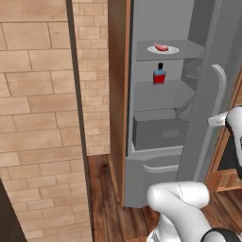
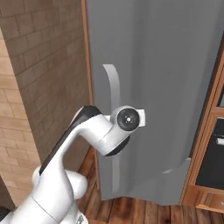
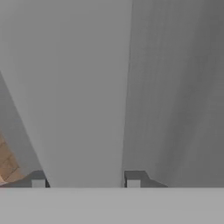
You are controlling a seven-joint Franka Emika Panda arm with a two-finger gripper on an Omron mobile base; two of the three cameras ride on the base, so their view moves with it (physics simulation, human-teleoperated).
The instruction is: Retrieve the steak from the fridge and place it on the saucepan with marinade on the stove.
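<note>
Brick walls and a wood floor frame the tall grey fridge (image 1: 156,142), whose door stands partly open, swung toward the robot, with the pale vertical handle (image 2: 114,94) on its outer face. In the hand view the claw (image 3: 85,180) has its two dark tips set on either side of that pale bar, one at 7 o'clock and one at 5 o'clock of the frame, standing about half apart; the bar fills the gap between them, so I judge the claw is closed on the handle, though actual contact at the pads is too close to confirm. From the right base view the hand sits against the handle near its middle height. Main risk, as I read it: the grip is on a smooth, slightly curved bar, and if the arm pulls off the door's arc the tips could slide along or off it, leaving the door too narrow to reach through. Letting go too soon could also leave the door edge across the arm's path to the shelves. In the left base view the steak (image 1: 161,47) lies on a white plate (image 1: 173,50) on the upper shelf, with a red bottle (image 1: 159,75) one shelf below. From the claw at the door, the steak sits at about 11 o'clock, well apart and deeper inside.
</note>
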